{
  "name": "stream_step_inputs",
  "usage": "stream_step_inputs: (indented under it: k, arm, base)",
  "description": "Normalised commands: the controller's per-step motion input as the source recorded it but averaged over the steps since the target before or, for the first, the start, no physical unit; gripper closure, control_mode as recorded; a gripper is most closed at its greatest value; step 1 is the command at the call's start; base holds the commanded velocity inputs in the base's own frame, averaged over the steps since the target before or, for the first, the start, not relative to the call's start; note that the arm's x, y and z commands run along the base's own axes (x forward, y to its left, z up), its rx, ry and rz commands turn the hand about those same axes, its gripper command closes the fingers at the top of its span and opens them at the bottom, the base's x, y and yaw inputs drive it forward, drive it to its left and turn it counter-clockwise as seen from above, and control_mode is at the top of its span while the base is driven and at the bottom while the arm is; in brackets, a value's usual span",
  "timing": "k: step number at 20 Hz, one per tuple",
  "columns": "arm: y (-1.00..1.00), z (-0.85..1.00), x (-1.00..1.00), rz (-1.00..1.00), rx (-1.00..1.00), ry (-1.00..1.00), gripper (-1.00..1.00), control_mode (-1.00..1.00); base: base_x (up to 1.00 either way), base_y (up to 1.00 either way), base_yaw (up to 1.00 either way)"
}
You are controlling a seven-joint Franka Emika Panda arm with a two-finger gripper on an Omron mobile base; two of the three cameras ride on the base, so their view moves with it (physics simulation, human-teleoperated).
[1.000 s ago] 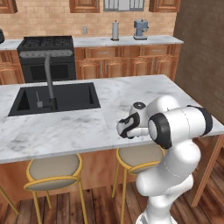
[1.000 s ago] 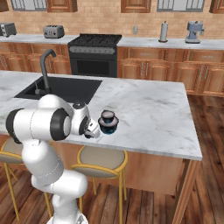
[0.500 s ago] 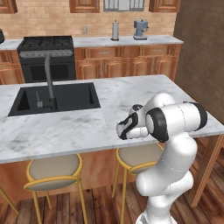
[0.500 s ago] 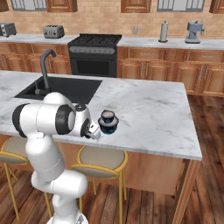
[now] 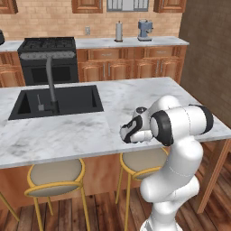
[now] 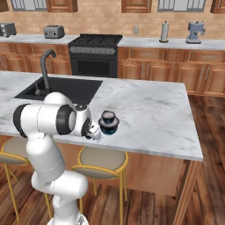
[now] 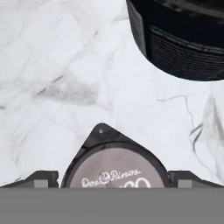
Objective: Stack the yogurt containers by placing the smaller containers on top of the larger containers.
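The big dark tub (image 6: 108, 128) stands near the island's front edge, and one small cup (image 6: 108, 117) sits on top of it. My gripper (image 6: 94, 132) is low over the counter just left of the tub; the left base view shows it as the gripper (image 5: 128, 133). In the hand view a second small cup (image 7: 114, 168) with a pale printed lid sits between my fingertips (image 7: 43, 178), which touch its sides. The tub's dark wall (image 7: 183, 39) fills the upper right of that view.
A black sink (image 5: 56, 101) with a dark faucet (image 5: 50, 81) lies to the left on the marble island (image 6: 154, 110). Stools (image 6: 100, 161) stand under the front edge. A stove (image 6: 96, 52) and cabinets line the back wall.
The arm's elbow has shifted slightly toward the sink side. The gripper has stayed almost in place beside the tub.
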Motion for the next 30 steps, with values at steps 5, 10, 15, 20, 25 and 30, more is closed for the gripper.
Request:
stream_step_inputs:
  k: [5, 10, 15, 20, 25, 30]
  arm:
    - [-0.02, -0.09, 0.00, 0.00, 0.00, 0.00, 1.00, -1.00]
    - [-0.13, -0.06, 0.00, 0.00, 0.00, 0.00, 1.00, -1.00]
    - [-0.01, 0.03, 0.00, 0.00, 0.00, 0.00, 1.00, -1.00]
    - [0.00, 0.60, 0.00, 0.00, 0.00, 0.06, 1.00, -1.00]
    - [0.30, 0.76, -0.01, -0.14, -0.07, 0.12, 1.00, -1.00]
    - [0.30, 0.81, 0.00, -0.21, -0.08, 0.22, 1.00, -1.00]
  base:
    - [0.00, 0.00, 0.00]
    - [0.00, 0.00, 0.00]
    - [0.00, 0.00, 0.00]
    - [0.00, 0.00, 0.00]
    - [0.00, 0.00, 0.00]
    - [0.00, 0.00, 0.00]
